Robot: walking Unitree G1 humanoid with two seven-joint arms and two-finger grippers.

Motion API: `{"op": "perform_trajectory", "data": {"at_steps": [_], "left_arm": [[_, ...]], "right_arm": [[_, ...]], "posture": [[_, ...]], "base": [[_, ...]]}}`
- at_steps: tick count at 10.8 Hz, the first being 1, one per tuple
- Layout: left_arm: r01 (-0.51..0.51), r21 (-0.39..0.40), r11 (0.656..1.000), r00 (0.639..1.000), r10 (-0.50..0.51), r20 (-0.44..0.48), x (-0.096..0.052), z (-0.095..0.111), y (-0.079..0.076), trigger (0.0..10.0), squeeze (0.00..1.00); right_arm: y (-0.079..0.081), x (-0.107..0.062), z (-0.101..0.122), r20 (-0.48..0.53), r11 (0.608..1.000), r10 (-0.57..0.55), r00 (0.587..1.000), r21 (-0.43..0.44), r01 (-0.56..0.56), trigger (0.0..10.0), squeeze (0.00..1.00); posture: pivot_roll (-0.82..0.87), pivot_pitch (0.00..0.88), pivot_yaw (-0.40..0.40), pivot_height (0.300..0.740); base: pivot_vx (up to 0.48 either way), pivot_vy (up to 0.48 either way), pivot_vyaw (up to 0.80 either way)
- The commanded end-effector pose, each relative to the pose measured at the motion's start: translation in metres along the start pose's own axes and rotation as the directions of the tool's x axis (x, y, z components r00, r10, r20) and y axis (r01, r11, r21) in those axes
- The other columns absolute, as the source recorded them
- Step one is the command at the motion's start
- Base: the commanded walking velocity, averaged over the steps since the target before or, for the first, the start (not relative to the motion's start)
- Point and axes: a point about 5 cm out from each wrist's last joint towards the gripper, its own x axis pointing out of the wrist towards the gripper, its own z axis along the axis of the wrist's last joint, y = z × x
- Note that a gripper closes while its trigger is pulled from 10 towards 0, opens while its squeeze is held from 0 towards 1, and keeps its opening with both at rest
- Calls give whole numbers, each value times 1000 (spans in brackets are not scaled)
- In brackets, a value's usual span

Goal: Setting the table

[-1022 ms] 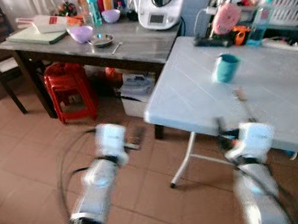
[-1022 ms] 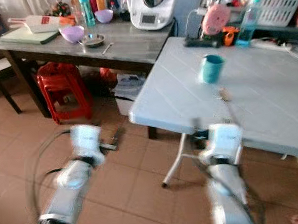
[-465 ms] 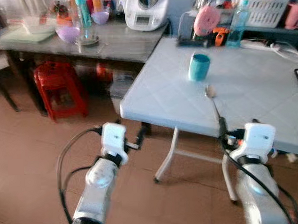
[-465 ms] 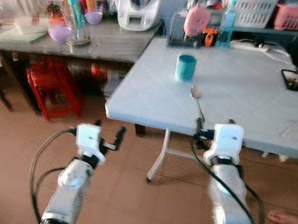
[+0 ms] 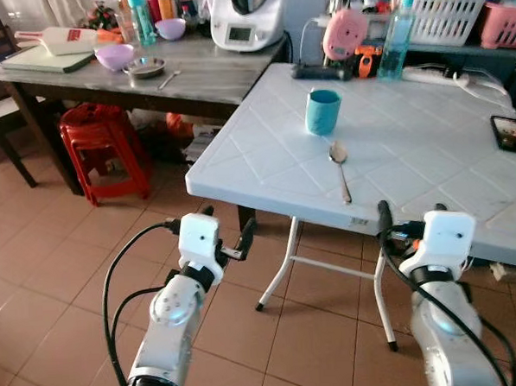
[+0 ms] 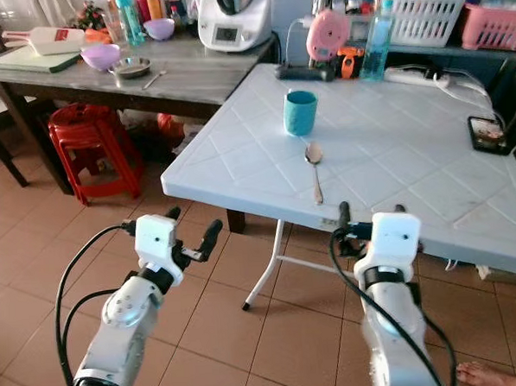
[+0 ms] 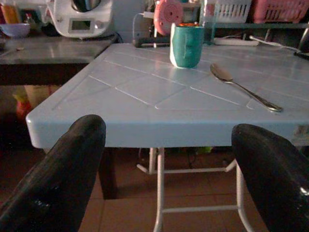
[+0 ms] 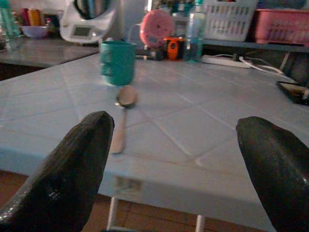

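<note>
A teal cup (image 5: 323, 111) stands upright on the white folding table (image 5: 265, 158), toward its far left part. A metal spoon (image 5: 340, 167) lies just in front of the cup, with its bowl toward the cup and its handle toward me. My left gripper (image 5: 227, 222) is open and empty, held over the floor short of the table's near left corner. My right gripper (image 5: 410, 209) is also open and empty, at the table's front edge, level with the spoon's handle. In the right wrist view the spoon (image 8: 121, 113) and cup (image 8: 117, 63) lie ahead between the fingers.
A dark wooden table (image 5: 226, 78) at the left carries purple bowls (image 5: 115, 56), a metal dish and a white appliance (image 5: 245, 16). Beneath it stands a red stool (image 5: 104, 149). A phone (image 5: 511, 133), bottle (image 5: 396, 28) and baskets sit at the white table's far right. A person's foot (image 6: 484, 374) is on the tiles.
The whole picture has shifted and sharpened: the camera has turned toward the white table. Both arms stay held out in front, open. Cup and spoon lie as before.
</note>
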Motion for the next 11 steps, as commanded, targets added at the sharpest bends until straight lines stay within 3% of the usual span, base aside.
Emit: {"op": "perform_trajectory", "data": {"at_steps": [1, 11], "left_arm": [[3, -3, 1000, 1000, -2, 16, -2, 4, 5, 10000, 0], [59, -44, 997, 998, -58, 21, -3, 5, -1, 10000, 0]], "right_arm": [[4, 2, 4, 13, 1000, 17, 1000, 4, -17, 10000, 373], [5, -1, 2, 5, 1000, 19, 1000, 0, -19, 10000, 376]], "posture": [[41, 0, -4, 740], [37, 0, 0, 740]], "base": [[0, 0, 0], [284, 0, 0]]}}
